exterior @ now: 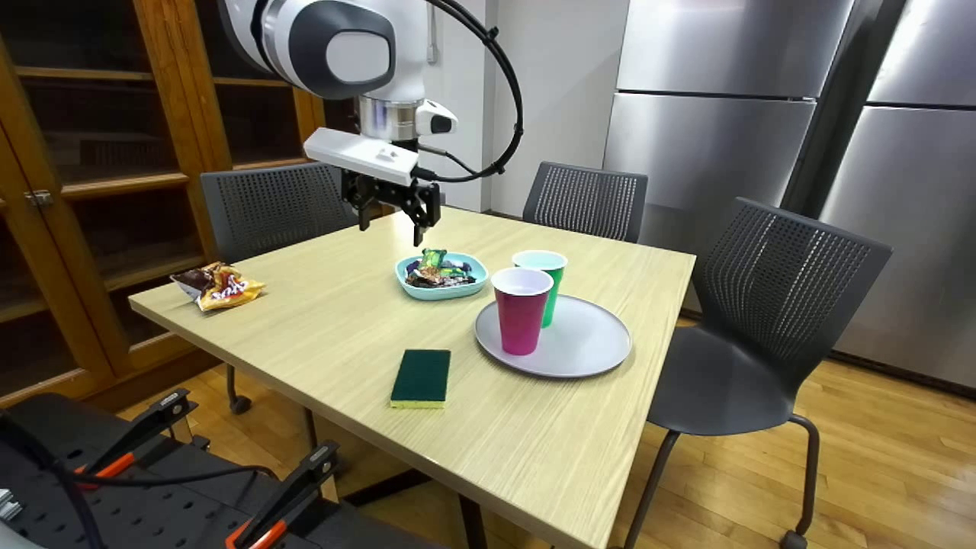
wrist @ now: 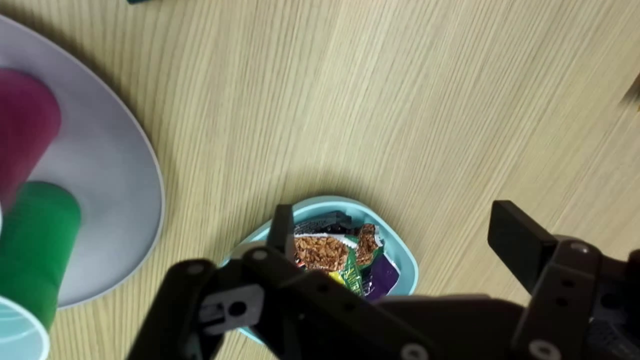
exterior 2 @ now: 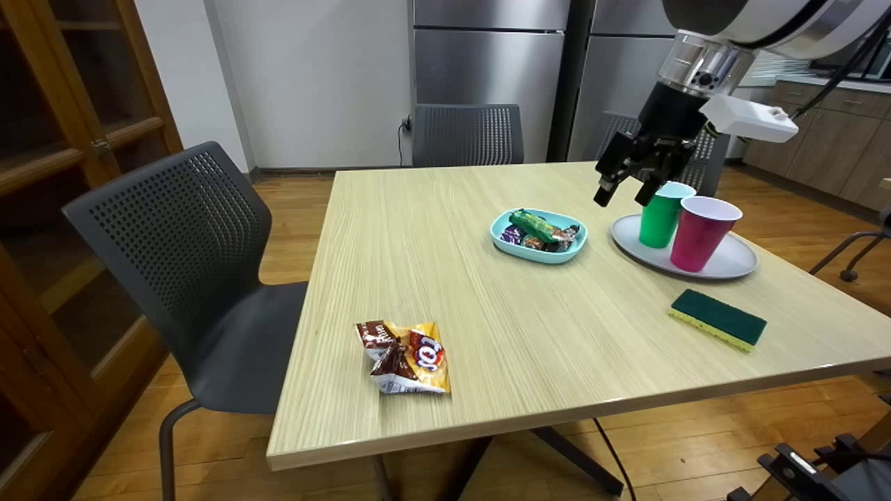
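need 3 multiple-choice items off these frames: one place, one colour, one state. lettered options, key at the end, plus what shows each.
1. Where does the heap of small wrapped snacks lie?
A) on the grey plate
B) in the light blue dish
C) on a chair seat

2. What colour is the top face of the sponge?
A) dark green
B) red
C) white

3. How does the gripper stand?
A) shut and empty
B) shut on a cup
C) open and empty

Key:
1: B, both exterior views show the heap inside the dish's rim.
2: A, both exterior views show a dark green face over a yellow layer.
3: C, the wrist view shows the fingers apart with nothing clamped between them.
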Controlling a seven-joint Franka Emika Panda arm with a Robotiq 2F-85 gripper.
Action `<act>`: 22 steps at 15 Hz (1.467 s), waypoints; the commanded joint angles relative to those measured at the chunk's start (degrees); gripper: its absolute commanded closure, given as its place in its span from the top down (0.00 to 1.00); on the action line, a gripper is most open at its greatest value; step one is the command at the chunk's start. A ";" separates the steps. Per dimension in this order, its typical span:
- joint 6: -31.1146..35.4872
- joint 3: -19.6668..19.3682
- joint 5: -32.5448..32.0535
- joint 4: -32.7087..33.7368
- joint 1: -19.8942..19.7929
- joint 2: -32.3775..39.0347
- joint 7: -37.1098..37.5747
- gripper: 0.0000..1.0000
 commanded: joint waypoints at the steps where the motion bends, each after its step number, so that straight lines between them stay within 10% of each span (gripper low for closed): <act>1: 0.38 -0.44 6.21 -8.32 0.76 -7.99 -6.20 1.00; 9: 5.96 -1.82 8.46 -20.22 2.21 -17.06 -9.62 1.00; 22: 5.13 -2.04 8.18 -18.66 1.99 -14.87 -8.57 1.00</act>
